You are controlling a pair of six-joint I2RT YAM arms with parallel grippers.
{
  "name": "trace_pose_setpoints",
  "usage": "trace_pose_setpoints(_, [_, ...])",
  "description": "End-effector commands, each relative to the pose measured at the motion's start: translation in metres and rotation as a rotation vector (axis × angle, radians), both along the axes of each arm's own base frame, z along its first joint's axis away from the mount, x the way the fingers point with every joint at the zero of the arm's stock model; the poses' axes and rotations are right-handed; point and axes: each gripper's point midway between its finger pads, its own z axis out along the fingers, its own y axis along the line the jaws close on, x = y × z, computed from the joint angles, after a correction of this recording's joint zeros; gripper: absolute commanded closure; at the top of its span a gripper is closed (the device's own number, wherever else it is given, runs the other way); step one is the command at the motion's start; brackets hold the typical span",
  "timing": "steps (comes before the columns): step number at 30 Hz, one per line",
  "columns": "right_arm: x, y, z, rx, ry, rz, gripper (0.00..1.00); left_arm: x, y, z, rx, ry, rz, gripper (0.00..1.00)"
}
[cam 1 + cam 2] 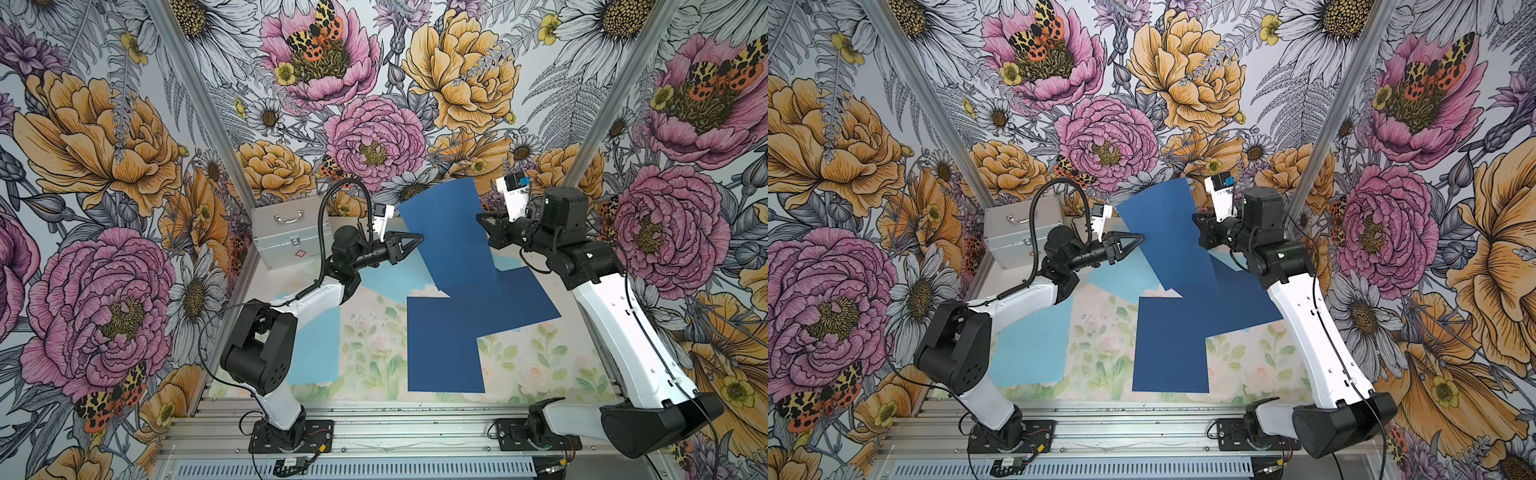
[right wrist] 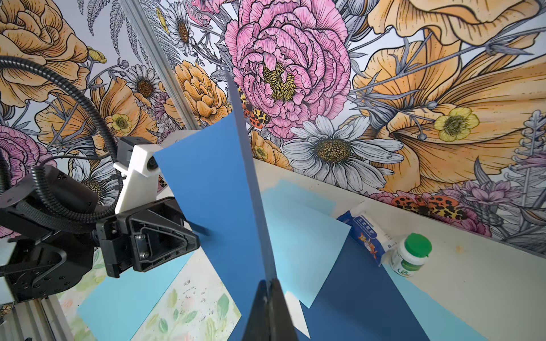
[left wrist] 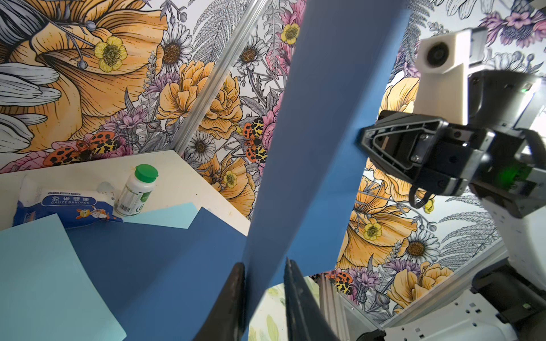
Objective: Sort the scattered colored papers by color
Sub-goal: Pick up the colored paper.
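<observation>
Floral tabletop (image 1: 374,353): right jaws pinch navy sheet (image 1: 449,232) standing lengthwise; left jaws' grip unclear

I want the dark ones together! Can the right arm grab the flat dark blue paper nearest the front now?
Probably not yet: the right gripper is shut on the raised dark blue sheet. The flat dark blue paper looks unblocked.

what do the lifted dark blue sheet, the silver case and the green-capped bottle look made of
Dark blue sheet: likely paper or thin card, matte; it bows without creasing.
Silver case: probably aluminium, with flat panels, metal handle and latch.
Bottle: glossy white plastic, it seems, under a printed label.
</observation>
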Motion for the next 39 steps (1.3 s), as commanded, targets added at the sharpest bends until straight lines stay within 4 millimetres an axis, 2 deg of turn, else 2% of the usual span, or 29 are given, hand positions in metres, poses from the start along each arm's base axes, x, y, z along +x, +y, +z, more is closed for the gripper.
trace_pose_setpoints(1, [0.004, -0.004, 0.004, 0.017, -0.017, -0.021, 1.0, -0.003, -0.003, 0.008, 0.064, -0.046, 0.035, 0.88])
trace_pose_setpoints(3, [0.005, -0.006, 0.002, 0.014, -0.013, -0.03, 1.0, -0.001, -0.004, 0.003, 0.102, -0.035, 0.059, 0.98])
trace_pose_setpoints(4, [0.005, -0.008, 0.001, 0.013, -0.012, -0.035, 1.0, 0.0, -0.003, 0.002, 0.111, -0.035, 0.069, 1.0])
trace_pose_setpoints(11, [0.012, -0.017, -0.015, -0.009, 0.019, -0.085, 1.0, 0.005, 0.009, -0.001, 0.202, -0.007, 0.151, 1.0])
trace_pose_setpoints(12, [0.013, -0.02, -0.017, -0.014, 0.022, -0.102, 0.94, 0.006, 0.011, -0.001, 0.22, 0.001, 0.164, 1.0])
trace_pose_setpoints(14, [0.02, -0.031, -0.027, -0.04, 0.04, -0.171, 0.71, 0.007, 0.017, -0.004, 0.277, 0.029, 0.195, 1.0])
trace_pose_setpoints(16, [0.024, -0.04, -0.035, -0.058, 0.054, -0.226, 0.52, 0.006, 0.023, -0.008, 0.354, 0.051, 0.225, 1.0])
trace_pose_setpoints(19, [0.03, -0.057, -0.046, -0.084, 0.073, -0.319, 0.4, 0.004, 0.036, -0.015, 0.491, 0.073, 0.292, 1.0])
trace_pose_setpoints(25, [0.032, -0.081, -0.064, -0.102, 0.113, -0.44, 0.34, -0.004, 0.064, -0.019, 0.633, 0.145, 0.388, 1.0])
trace_pose_setpoints(28, [0.03, -0.088, -0.068, -0.105, 0.121, -0.471, 0.33, -0.014, 0.067, -0.02, 0.661, 0.179, 0.372, 1.0])
trace_pose_setpoints(32, [0.025, -0.095, -0.067, -0.109, 0.122, -0.501, 0.32, -0.035, 0.052, -0.017, 0.657, 0.201, 0.284, 1.0])
trace_pose_setpoints(39, [0.016, -0.107, -0.062, -0.077, 0.133, -0.538, 0.31, -0.098, -0.008, -0.009, 0.588, 0.221, -0.019, 1.0])
